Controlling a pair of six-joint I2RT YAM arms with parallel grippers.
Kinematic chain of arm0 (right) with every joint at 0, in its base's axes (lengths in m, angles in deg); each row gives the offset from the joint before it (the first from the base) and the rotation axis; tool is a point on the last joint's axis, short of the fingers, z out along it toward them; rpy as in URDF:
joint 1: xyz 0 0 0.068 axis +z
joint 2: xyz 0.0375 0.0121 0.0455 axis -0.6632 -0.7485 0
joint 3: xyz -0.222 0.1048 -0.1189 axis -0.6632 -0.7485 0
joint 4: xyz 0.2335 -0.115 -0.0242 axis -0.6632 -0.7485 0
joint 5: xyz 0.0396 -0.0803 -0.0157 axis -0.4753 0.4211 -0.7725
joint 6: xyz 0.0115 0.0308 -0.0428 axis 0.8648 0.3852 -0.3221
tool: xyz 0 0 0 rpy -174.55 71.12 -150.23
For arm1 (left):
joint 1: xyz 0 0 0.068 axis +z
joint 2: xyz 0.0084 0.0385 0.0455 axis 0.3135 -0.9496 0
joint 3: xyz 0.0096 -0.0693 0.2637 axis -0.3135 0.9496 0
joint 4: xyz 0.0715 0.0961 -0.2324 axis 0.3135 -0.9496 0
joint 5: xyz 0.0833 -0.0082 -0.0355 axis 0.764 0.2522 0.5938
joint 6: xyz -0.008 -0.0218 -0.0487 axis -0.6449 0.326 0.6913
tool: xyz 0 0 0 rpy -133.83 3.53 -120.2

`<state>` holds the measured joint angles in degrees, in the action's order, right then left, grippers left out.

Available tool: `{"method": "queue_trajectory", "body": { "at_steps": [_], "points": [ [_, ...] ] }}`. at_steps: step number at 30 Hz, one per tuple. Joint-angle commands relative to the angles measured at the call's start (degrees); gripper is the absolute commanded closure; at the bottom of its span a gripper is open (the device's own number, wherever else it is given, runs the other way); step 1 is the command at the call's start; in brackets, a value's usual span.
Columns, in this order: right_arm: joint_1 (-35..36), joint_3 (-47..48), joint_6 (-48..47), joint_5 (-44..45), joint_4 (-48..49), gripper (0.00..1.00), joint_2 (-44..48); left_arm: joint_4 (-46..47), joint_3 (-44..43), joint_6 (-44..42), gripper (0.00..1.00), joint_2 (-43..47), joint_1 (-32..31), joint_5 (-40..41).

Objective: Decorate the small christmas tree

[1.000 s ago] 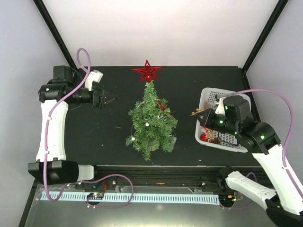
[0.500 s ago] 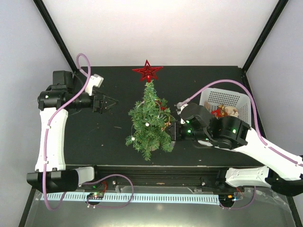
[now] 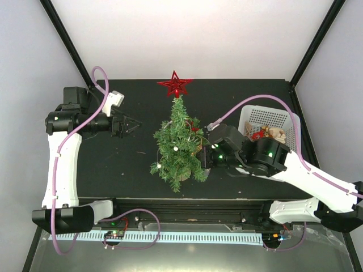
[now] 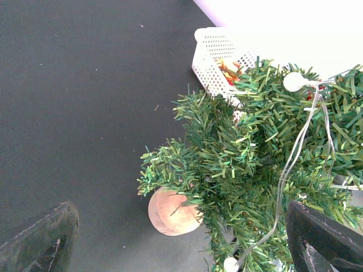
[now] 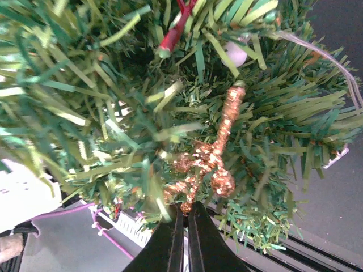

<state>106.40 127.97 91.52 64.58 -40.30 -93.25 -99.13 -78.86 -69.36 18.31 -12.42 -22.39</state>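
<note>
The small christmas tree [image 3: 178, 144] stands mid-table with a red star [image 3: 176, 86] on its tip and a wire of white bulbs [image 4: 294, 81] wound through it. My right gripper [image 3: 203, 156] is pressed into the tree's right side. In the right wrist view that gripper [image 5: 185, 211] is shut on the end of a glittery copper ornament [image 5: 211, 161], which lies among the needles. My left gripper [image 3: 135, 123] hovers open just left of the tree. From the left wrist, the tree [image 4: 255, 164] and its round brown base [image 4: 170, 212] lie ahead of the spread fingers [image 4: 39, 243].
A white basket [image 3: 276, 116] sits at the right edge of the table behind my right arm, holding several ornaments [image 3: 266, 134]. The table's black frame rail runs along the near edge, close under the tree.
My right arm has swung left from the basket to the tree's right side, carrying the copper ornament into the branches. The left arm has edged slightly toward the tree, still open.
</note>
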Motion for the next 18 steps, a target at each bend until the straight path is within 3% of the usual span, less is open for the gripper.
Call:
{"method": "queue_trajectory", "body": {
  "at_steps": [1,18],
  "points": [
    [0.3,-0.2,-1.1,0.6,1.0,0.95,-1.6,1.2,-0.2,0.5,0.01,1.0,-0.4,-1.1],
    [0.3,-0.6,-1.9,0.3,1.6,0.93,-2.3,2.7,2.2,1.1,0.01,2.0,-0.3,-1.2]
  ]
}}
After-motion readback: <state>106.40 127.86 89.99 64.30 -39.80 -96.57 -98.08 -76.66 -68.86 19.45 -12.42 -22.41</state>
